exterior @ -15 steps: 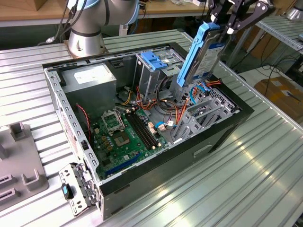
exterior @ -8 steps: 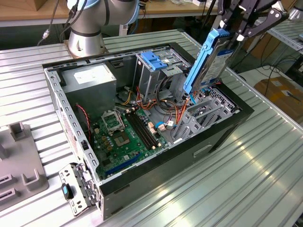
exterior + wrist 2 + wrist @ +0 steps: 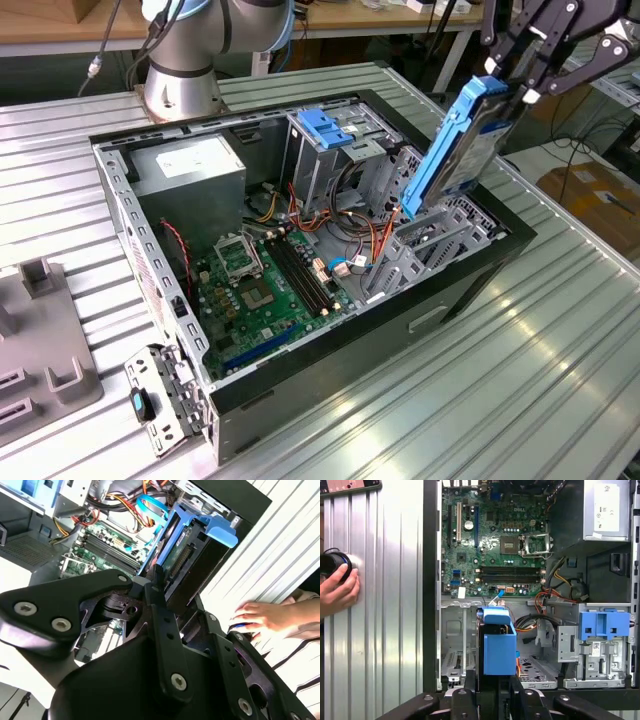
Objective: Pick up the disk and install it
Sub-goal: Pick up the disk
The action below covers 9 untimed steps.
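The hand [image 3: 508, 88] is clamped on the upper end of the disk [image 3: 455, 150], which hangs tilted over the end of the open computer case [image 3: 470, 290] that lies toward the worktop's [image 3: 560, 360] edge on the exterior view's right. The disk's lower corner dips toward the grey drive cage [image 3: 440, 240]; whether it touches the cage cannot be told. In the first wrist view the disk [image 3: 499, 645] shows end-on, its blue rail frame [image 3: 496, 617] wrapped round it, above the cage and just short of the motherboard [image 3: 495, 535]. The second wrist view shows the disk's [image 3: 187, 555] green circuit side and connector row facing the open case. Orange and blue cables [image 3: 375, 235] lie close beside the cage. Off to one side a person's fingers [image 3: 347, 582] rest on a dark round knob [image 3: 332, 562] on the worktop. The disk looks stiff and dense for its size, with smooth metal faces that could slip, so a grip across the railed sides at the end away from the connector suits it best. The plastic frame may flex, and the bare circuit side and connector should take no knocks.
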Available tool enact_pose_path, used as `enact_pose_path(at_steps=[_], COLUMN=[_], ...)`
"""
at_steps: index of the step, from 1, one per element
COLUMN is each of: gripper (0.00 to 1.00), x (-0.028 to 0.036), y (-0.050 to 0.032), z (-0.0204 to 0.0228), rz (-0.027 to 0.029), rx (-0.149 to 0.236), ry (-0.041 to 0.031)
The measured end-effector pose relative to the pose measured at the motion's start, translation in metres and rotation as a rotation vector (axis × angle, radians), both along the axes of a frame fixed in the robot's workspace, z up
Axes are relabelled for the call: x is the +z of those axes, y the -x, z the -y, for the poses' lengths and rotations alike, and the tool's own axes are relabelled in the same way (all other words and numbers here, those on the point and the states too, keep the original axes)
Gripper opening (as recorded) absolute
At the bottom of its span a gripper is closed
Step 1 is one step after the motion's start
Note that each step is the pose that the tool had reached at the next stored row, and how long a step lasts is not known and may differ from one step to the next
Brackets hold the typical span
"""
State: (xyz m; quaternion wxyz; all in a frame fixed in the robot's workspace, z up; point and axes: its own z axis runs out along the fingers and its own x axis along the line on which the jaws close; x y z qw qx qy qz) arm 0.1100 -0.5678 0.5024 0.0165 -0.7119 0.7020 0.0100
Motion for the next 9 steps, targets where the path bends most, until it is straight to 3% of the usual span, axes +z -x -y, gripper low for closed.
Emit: enact_pose_path(at_steps=[9], gripper=[0.35], x=[0.0], y=[-0.0008], z=[0.0252], rz=[-0.0009], rx=[-0.002], ry=[0.0])
